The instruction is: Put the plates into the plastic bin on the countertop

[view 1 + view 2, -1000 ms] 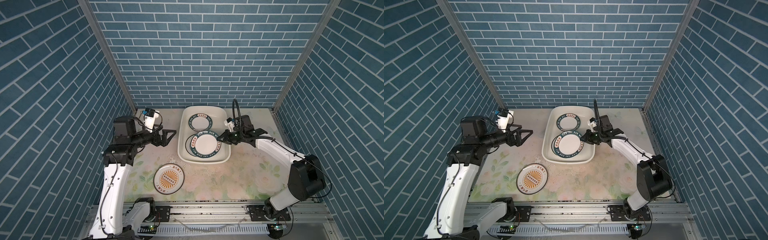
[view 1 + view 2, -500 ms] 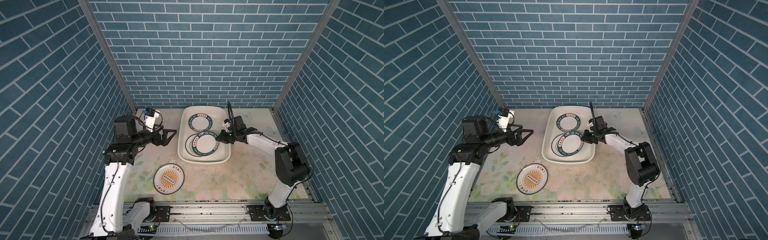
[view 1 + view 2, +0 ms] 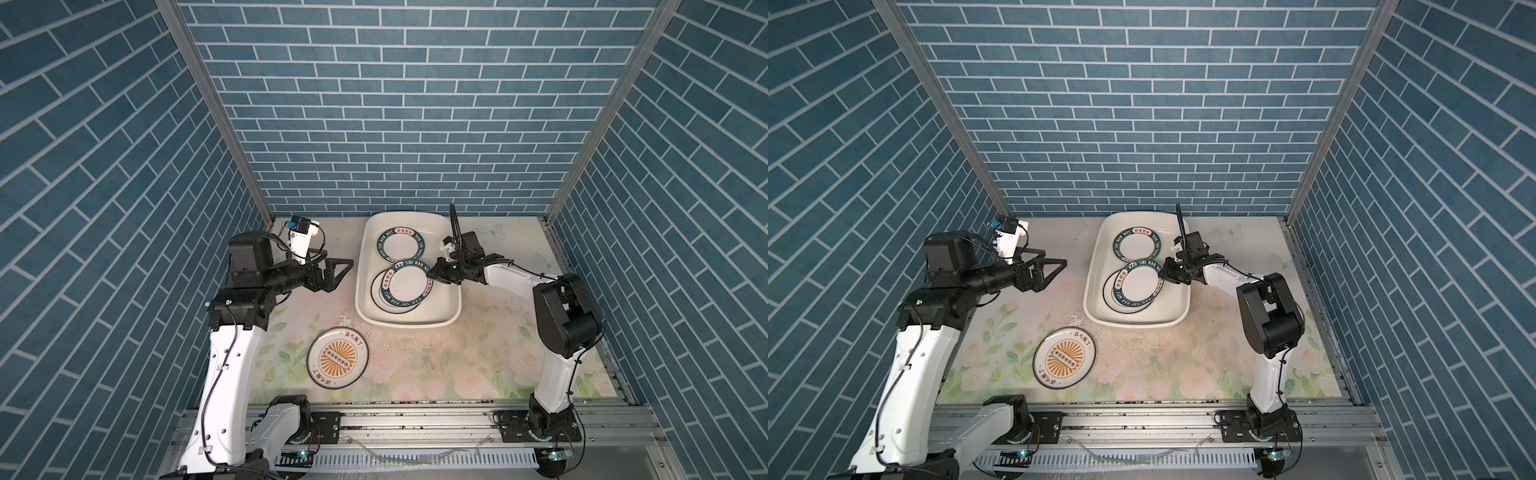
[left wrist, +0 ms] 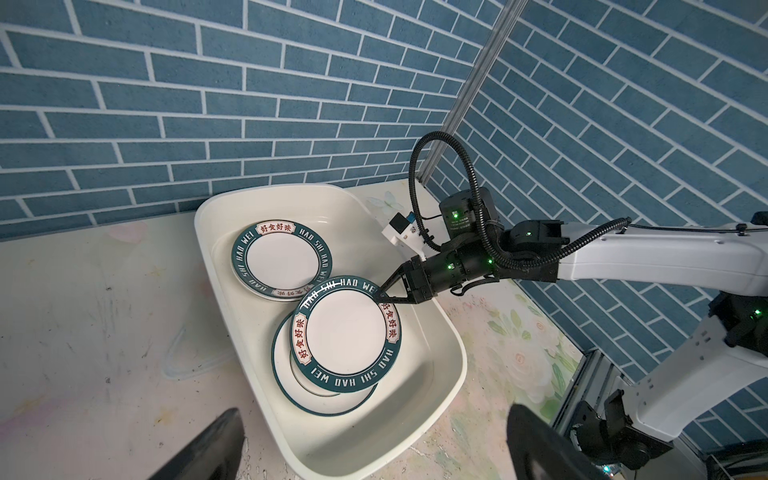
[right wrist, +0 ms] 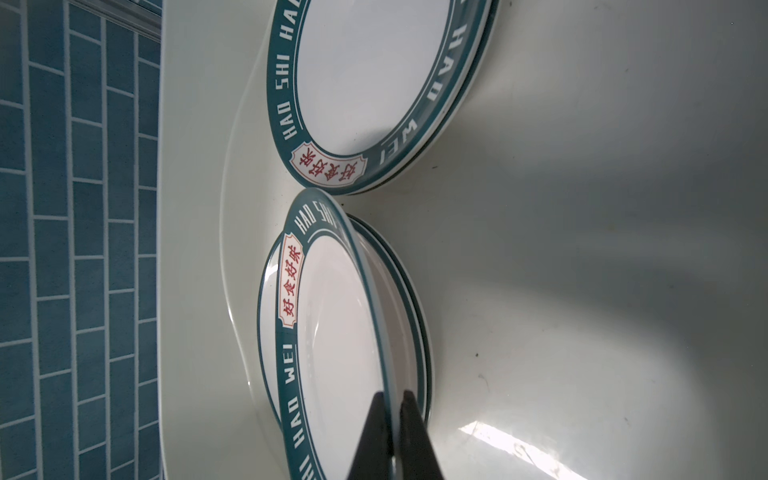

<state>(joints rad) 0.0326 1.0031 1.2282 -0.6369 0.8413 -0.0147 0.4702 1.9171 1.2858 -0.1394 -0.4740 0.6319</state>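
Pinching a tilted green-rimmed plate (image 4: 345, 332) by its edge in the right gripper (image 4: 380, 297) above the stack (image 4: 284, 365) in the plastic bin (image 4: 432, 374), with the left gripper (image 3: 340, 266) spread and empty, risking a slip and chipped rims.

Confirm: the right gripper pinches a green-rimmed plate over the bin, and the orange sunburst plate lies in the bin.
No: the sunburst plate lies on the countertop, outside the bin, as both top views show. The right gripper does pinch the green-rimmed plate.

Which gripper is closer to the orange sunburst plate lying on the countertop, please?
Left. The left gripper hovers open just beyond the orange sunburst plate; the right gripper is farther away over the plastic bin, shut on a green-rimmed plate.
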